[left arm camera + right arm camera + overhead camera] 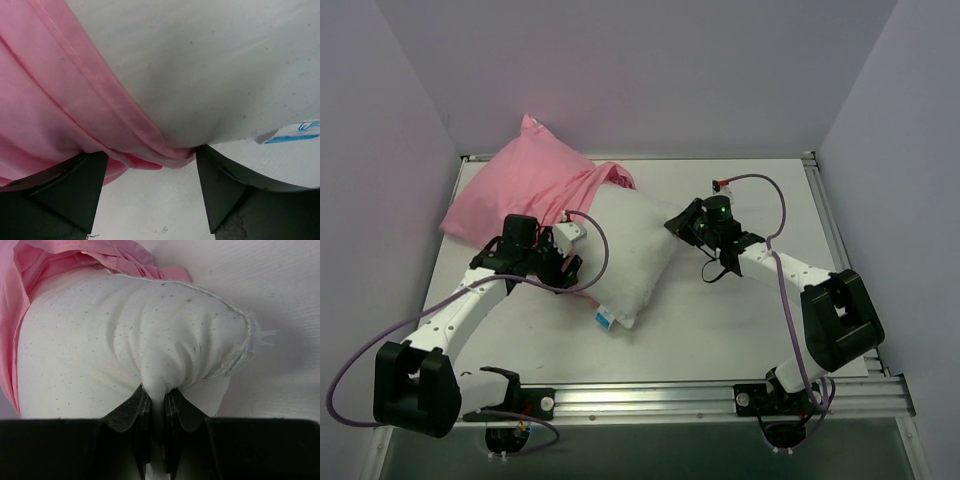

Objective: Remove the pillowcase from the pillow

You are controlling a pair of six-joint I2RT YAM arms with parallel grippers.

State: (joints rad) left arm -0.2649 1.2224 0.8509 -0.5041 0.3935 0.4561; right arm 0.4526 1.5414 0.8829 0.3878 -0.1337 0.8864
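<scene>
The white pillow (635, 250) lies in the middle of the table, its near half bare, with a blue-and-white tag (606, 320) at its near corner. The pink pillowcase (515, 190) covers its far left end and bunches at the far side. My left gripper (563, 262) is open at the pillow's left edge. In the left wrist view its fingers (75, 192) stand wide apart, the pink hem (150, 152) lies just beyond the left gripper (150, 175), and the pillow (200, 65) and tag (295, 132) show above. My right gripper (157, 400) is shut on a pinch of the pillow (125, 340) near its right corner, also seen from above (682, 222).
White table (760, 320) with an aluminium rail along the near edge (720, 395). Lilac walls enclose the left, back and right sides. The pillowcase's far corner (530, 125) leans on the back wall. Purple cables loop off both arms.
</scene>
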